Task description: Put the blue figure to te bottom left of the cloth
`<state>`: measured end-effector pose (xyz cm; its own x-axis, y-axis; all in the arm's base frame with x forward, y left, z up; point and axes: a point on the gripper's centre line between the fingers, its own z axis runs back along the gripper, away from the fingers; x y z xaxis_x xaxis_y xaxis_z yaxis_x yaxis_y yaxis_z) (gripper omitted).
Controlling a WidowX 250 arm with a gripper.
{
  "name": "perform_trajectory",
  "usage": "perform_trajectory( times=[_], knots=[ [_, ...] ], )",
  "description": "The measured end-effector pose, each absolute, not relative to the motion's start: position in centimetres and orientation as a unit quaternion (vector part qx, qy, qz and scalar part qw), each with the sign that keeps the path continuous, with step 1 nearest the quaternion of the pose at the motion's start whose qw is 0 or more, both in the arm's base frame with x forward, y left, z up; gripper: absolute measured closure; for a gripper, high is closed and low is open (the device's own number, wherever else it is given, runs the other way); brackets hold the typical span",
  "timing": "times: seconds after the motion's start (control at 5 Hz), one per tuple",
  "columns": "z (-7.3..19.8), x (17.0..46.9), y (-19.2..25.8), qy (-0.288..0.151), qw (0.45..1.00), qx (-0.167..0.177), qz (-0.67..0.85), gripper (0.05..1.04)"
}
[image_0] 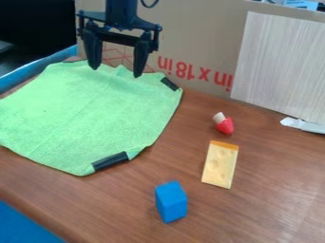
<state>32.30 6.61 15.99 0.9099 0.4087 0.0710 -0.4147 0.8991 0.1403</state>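
Observation:
Over the far part of the cloth hangs the black gripper (115,73), its two fingers spread wide with nothing between them. The blue figure, a block with a flat top (171,201), stands on the brown table near the front, to the right of and below the cloth. It is well away from the gripper. The light green cloth (82,114) lies spread at the left of the table, with black strips at its right corner and its front corner.
A yellow cheese-like piece (220,164) lies behind and right of the block. Farther back is a small red and white object (224,124). Along the back stand a cardboard wall (196,42) and a pale wood-grain panel (282,61). The table's edge runs along the lower left.

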Motion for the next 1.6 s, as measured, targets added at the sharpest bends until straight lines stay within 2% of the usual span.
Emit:
perform_trajectory(
  times=[0.2,0.4,0.8,1.2,1.6],
  knots=[
    [14.7,32.4,6.5,-0.005,0.976,0.074,0.206,0.084],
    [12.2,33.4,5.9,-0.018,0.987,0.05,0.153,0.084],
    [9.0,35.7,3.0,-0.081,0.996,0.003,0.048,0.084],
    [8.0,38.1,0.3,-0.095,0.995,-0.016,0.034,0.084],
    [6.8,40.1,-1.2,-0.087,0.995,-0.018,0.037,0.084]
  ],
)
